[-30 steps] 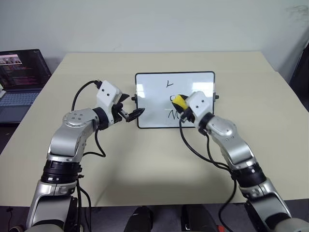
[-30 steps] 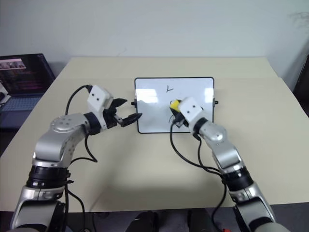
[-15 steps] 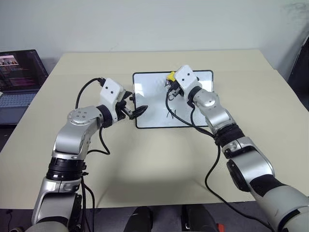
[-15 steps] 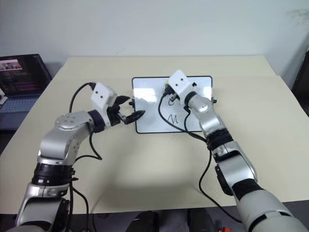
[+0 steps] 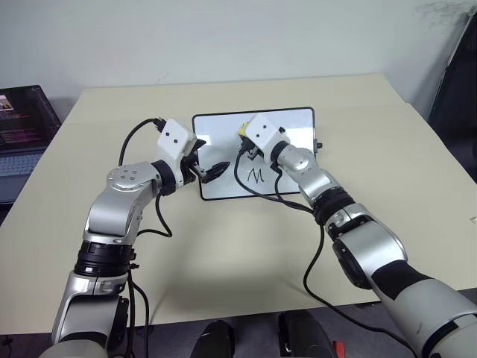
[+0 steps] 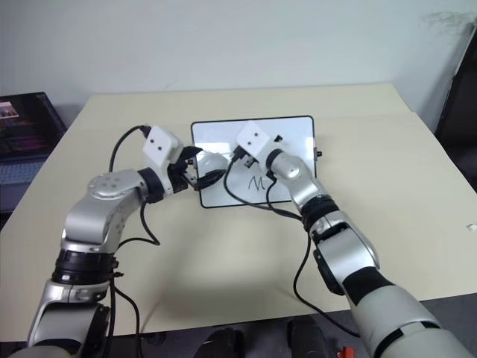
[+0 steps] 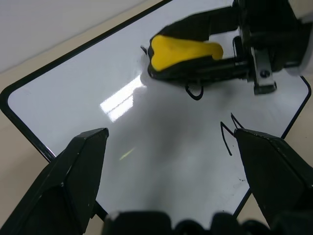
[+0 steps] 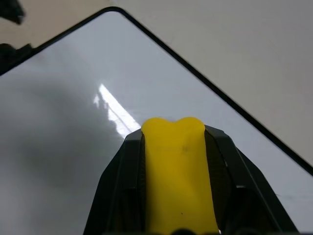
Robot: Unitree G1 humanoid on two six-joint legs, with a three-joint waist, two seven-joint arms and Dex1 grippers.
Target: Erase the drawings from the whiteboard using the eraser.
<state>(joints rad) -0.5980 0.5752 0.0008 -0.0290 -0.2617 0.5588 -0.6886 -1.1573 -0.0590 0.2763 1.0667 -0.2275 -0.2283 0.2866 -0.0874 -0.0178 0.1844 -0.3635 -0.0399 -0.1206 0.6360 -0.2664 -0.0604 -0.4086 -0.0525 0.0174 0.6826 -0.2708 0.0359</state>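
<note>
Right hand (image 7: 195,61) gripping eraser (image 8: 178,171) mid-whiteboard (image 5: 223,130), left hand (image 5: 205,170) open at its left edge

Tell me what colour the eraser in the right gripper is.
Yellow. The eraser shows best in the right wrist view, clamped between the black fingers.

Your robot's arms are brushed silver shells with black bands at the joints. Each wrist carries a white box with small dark dots on its face, and behind each box a loose black cable loops back along the forearm. The left gripper (image 5: 211,169) and right gripper (image 5: 243,143) end in black wedge-shaped fingers (image 7: 73,171), matte and smooth, tapering to blunt points.
</note>
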